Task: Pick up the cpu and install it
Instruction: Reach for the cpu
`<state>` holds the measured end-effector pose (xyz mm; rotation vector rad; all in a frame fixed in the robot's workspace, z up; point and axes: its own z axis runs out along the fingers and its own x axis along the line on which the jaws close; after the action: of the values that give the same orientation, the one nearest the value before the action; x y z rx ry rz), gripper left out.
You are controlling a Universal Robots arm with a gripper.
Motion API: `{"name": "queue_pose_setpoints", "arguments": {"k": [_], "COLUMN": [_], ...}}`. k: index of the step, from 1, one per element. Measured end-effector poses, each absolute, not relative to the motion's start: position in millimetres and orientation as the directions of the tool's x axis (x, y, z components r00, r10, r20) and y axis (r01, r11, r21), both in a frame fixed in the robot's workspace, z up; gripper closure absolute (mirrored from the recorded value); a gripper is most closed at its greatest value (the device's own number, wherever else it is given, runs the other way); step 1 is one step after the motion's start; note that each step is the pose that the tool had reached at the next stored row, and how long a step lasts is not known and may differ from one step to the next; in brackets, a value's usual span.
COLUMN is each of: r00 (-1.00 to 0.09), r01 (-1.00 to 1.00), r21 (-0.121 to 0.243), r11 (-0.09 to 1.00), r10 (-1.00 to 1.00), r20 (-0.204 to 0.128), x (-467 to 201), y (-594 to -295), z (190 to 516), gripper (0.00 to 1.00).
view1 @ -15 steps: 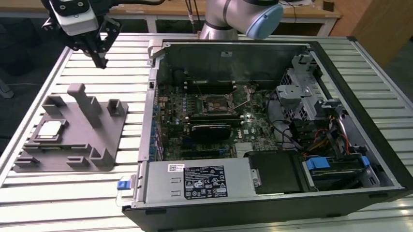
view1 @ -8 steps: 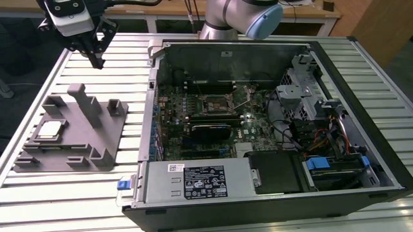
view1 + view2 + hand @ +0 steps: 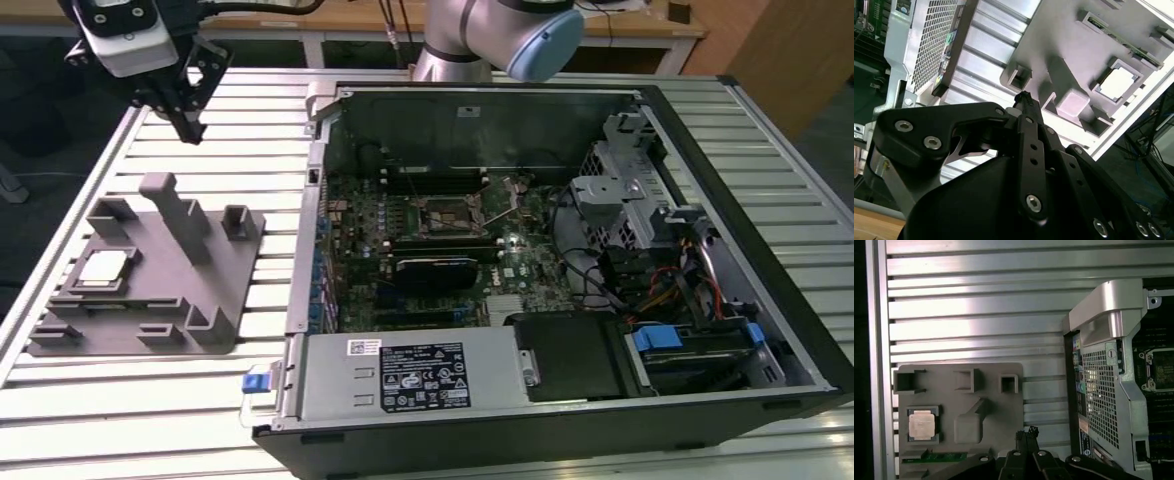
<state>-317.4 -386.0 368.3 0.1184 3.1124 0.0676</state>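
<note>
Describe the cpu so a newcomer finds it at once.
Start at the open computer case on the slatted table; to the exterior view's left of it lies a gray holder block. The cpu sits in a square recess on that block's side away from the case. It is the one flat, silvery-white square among gray posts and pockets.

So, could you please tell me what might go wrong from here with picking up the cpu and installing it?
1. The cpu lies recessed in the gray holder block, so the gripper, its fingers shut, may find little edge to grip.
2. The holder's tall post stands close beside the cpu; a descent could clip it.
3. The socket sits inside the computer case, past its wall, a possible snag while carrying.
</note>
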Motion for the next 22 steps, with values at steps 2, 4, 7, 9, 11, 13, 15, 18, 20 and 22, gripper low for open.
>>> {"name": "queue_pose_setpoints", "arguments": {"k": [2,4,7,9,11,13,15,18,20,22], "r00": [-0.997,-0.997,-0.997,-0.997,-0.997,-0.997,-0.997,-0.997,-0.997,-0.997], "r01": [0.075,0.075,0.075,0.075,0.075,0.075,0.075,0.075,0.075,0.075], "r21": [0.044,0.044,0.044,0.044,0.044,0.044,0.044,0.044,0.044,0.044], "r11": [0.996,0.996,0.996,0.996,0.996,0.996,0.996,0.996,0.996,0.996], "r10": [0.077,0.076,0.077,0.077,0.077,0.076,0.076,0.076,0.077,0.076], "r20": [-0.024,-0.025,-0.024,-0.024,-0.025,-0.024,-0.024,-0.025,-0.024,-0.024], "x": [-320,-323,-327,-330,-333,-335,-338,-342,-345,-347], "y": [-386,-386,-386,-386,-386,-386,-386,-386,-386,-386], "z": [368,368,367,367,366,366,366,365,365,364], "gripper": [0.89,0.89,0.89,0.89,0.89,0.89,0.89,0.89,0.89,0.89]}}
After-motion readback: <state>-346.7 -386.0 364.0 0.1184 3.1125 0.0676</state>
